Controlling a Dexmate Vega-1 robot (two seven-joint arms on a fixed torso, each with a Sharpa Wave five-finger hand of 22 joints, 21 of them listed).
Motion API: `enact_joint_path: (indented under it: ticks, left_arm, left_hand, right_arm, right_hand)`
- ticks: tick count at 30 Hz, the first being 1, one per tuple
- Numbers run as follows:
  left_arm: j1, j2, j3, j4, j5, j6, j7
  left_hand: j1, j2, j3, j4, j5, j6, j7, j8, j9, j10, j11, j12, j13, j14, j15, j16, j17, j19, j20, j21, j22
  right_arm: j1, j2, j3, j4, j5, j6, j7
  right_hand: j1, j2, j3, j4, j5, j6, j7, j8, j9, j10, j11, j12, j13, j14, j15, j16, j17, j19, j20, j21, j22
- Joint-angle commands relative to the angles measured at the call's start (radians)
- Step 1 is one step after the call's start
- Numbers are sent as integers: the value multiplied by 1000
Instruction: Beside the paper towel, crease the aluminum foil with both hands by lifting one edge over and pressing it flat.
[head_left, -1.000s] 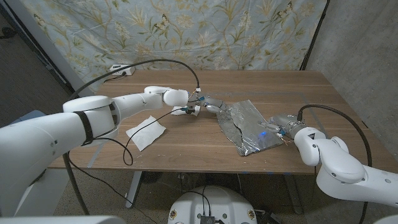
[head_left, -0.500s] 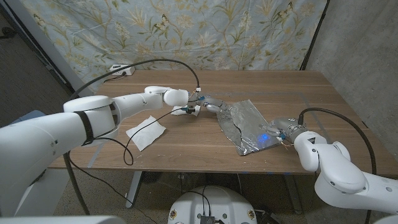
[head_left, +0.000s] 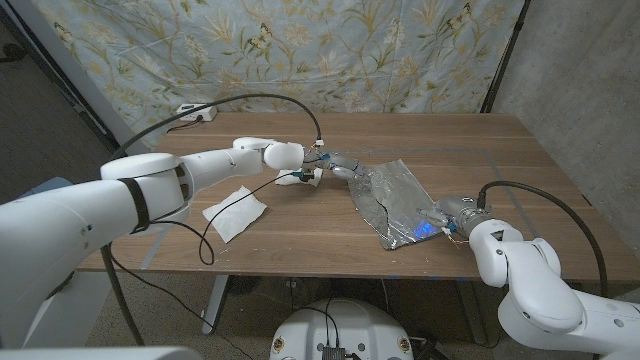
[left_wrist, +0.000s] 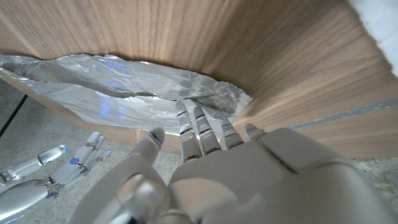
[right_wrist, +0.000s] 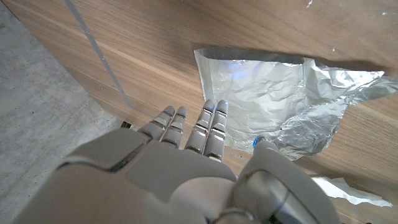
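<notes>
- My left hand rests its fingertips on the far-left corner of the aluminum foil, fingers straight and close together, gripping nothing.
- My right hand reaches the foil's near-right edge, fingers extended, slightly apart, holding nothing; whether they touch it I cannot tell.
- The foil lies between my hands, long axis running from one to the other, right of the paper towel.
</notes>
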Motion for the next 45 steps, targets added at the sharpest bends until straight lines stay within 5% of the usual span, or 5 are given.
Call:
enact_joint_path:
  ticks: [1,28,45]
  left_arm:
    - [1,-4,0,8,-1,-3,2]
    - [4,17,-2,-12,-3,3,5]
    - [4,40,-4,-24,-4,-3,11]
  left_hand:
    - [13,1,-4,4,-3,-2,0,6,3,-1,-1,6,3,6,-2,-2,1,-63,7,5,3]
    - [14,1,-4,5,-3,-2,2,7,3,-1,-4,5,3,7,-2,-2,1,-61,7,6,3]
    - [15,1,-4,6,-3,-1,2,7,3,1,-2,6,3,8,-2,-2,1,-59,7,7,3]
  right_arm:
    - [-2,41,-39,26,-188,-48,136]
    - [-58,91,39,111,-4,-35,3]
    - [3,82,-15,143,127,-26,-81]
  right_hand:
    - [13,-1,10,-6,2,13,3,7,0,14,4,4,3,17,-2,10,3,6,-3,1,2]
    - [18,-2,22,-9,-4,21,5,0,0,21,8,-3,4,32,-12,9,5,21,-8,3,2]
    - [17,-2,27,-8,-7,19,3,-5,0,14,2,-9,4,31,-12,6,6,24,-8,3,2]
